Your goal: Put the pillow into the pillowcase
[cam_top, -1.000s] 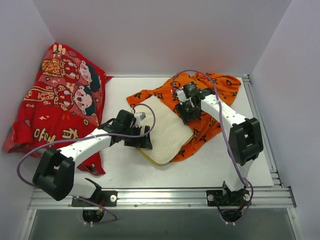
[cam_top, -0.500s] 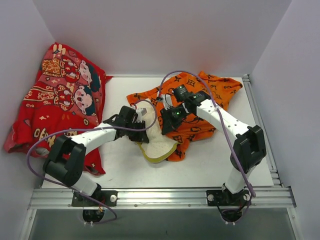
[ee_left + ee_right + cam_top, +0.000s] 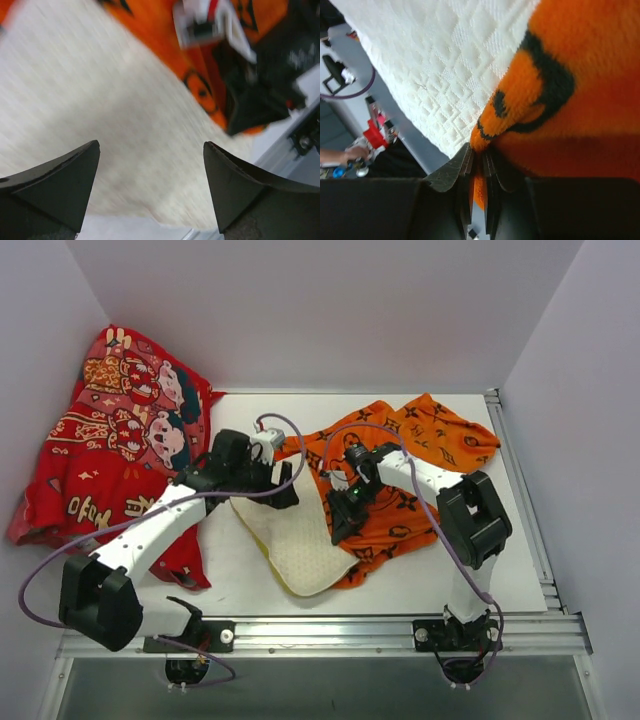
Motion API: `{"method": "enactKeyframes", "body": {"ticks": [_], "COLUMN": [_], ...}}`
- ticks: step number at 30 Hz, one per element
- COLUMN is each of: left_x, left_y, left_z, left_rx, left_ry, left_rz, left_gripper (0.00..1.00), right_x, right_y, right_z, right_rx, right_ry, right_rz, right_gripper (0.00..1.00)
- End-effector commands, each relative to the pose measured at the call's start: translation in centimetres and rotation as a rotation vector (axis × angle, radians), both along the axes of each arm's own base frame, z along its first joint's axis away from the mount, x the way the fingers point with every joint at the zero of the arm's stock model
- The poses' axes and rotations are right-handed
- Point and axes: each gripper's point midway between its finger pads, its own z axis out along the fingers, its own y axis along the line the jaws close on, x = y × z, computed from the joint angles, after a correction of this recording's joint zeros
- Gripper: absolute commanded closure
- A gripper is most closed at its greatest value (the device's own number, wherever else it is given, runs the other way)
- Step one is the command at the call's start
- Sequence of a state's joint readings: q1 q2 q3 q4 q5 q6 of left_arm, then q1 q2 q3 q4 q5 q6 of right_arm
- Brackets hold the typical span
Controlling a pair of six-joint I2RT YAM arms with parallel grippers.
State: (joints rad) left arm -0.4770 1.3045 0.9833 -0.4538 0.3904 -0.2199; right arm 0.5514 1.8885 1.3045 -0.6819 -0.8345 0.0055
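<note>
The cream-white pillow (image 3: 300, 550) lies flat at mid-table, its right side under the orange pillowcase (image 3: 405, 505). My right gripper (image 3: 340, 522) is shut on the pillowcase's edge, holding it over the pillow. In the right wrist view the gripper (image 3: 479, 152) pinches the orange cloth (image 3: 580, 60) next to the quilted pillow (image 3: 435, 65). My left gripper (image 3: 280, 492) is open and empty just above the pillow's far left end. In the blurred left wrist view the gripper (image 3: 150, 150) has the pillow (image 3: 100, 100) below it and the pillowcase (image 3: 165, 40) beyond.
A red cartoon-printed cloth (image 3: 110, 440) is heaped at the far left against the wall. White walls close the back and sides. A metal rail (image 3: 520, 500) runs along the right edge and another (image 3: 320, 635) along the front.
My right gripper has pulled the pillowcase edge toward the front over the pillow. The pillow has flattened and slid toward the front. My left gripper has drawn back to the pillow's far left end.
</note>
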Motion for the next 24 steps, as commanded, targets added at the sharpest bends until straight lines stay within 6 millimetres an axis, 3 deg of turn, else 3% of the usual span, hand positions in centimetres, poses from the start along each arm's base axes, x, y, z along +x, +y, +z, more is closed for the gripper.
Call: {"method": "enactKeyframes", "body": {"ticks": [1,3,6,9,12,13,14,16,17,18,19,20,21,22,23,24], "left_x": [4.5,6.5,7.5,6.2,4.5,4.4,4.3,4.3,4.7,4.7,4.7,4.5,4.3,3.8,3.6,3.3], "left_y": [2.7,3.9,5.1,4.9,3.2,2.2,1.4,-1.1,-3.6,-5.1,-6.4,-9.1,-10.1,-11.3,-12.4,-12.8], "left_z": [1.6,0.5,-2.2,-5.1,-8.0,-8.4,-9.9,-9.9,-9.5,-9.2,-8.9,-8.1,-7.9,-7.3,-7.1,-6.8], "left_rx": [0.132,0.168,0.241,0.250,0.185,0.181,0.182,0.143,0.137,0.134,0.140,0.141,0.131,0.097,0.093,0.084], "left_ry": [-0.110,-0.090,-0.028,0.063,0.149,0.150,0.167,0.131,0.041,-0.008,-0.054,-0.143,-0.171,-0.201,-0.256,-0.277], "left_rz": [0.005,0.025,0.003,-0.095,-0.241,-0.281,-0.341,-0.447,-0.540,-0.602,-0.659,-0.769,-0.820,-0.878,-0.947,-0.987], "left_gripper": [0.07,0.03,0.03,0.02,0.18,0.33,0.43,0.58,0.68,0.71,0.75,0.82,0.84,0.84,0.84,0.82], "right_x": [-4.3,-4.2,-3.4,-3.5,-3.5,-3.1,-1.4,1.2,3.1,6.2,8.0,10.5,12.6,14.7,16.7,17.8], "right_y": [2.5,2.9,3.0,2.5,2.3,2.1,1.4,0.0,-0.7,-3.3,-4.6,-6.1,-8.7,-10.5,-12.2,-12.9], "right_z": [2.7,3.0,3.4,3.9,6.0,7.3,8.4,10.7,12.1,13.0,13.3,14.8,14.8,13.5,14.9,14.5], "right_rx": [0.079,0.083,0.081,0.089,0.140,0.171,0.195,0.247,0.271,0.272,0.258,0.258,0.221,0.144,0.132,0.099], "right_ry": [0.114,0.114,0.055,0.023,-0.024,-0.049,-0.068,-0.106,-0.151,-0.199,-0.237,-0.310,-0.354,-0.380,-0.453,-0.473], "right_rz": [0.045,0.023,-0.031,-0.057,-0.060,-0.075,-0.129,-0.211,-0.252,-0.354,-0.399,-0.441,-0.495,-0.539,-0.549,-0.552], "right_gripper": [0.88,0.87,0.87,0.85,0.71,0.62,0.57,0.45,0.40,0.36,0.27,0.25,0.23,0.22,0.21,0.22]}}
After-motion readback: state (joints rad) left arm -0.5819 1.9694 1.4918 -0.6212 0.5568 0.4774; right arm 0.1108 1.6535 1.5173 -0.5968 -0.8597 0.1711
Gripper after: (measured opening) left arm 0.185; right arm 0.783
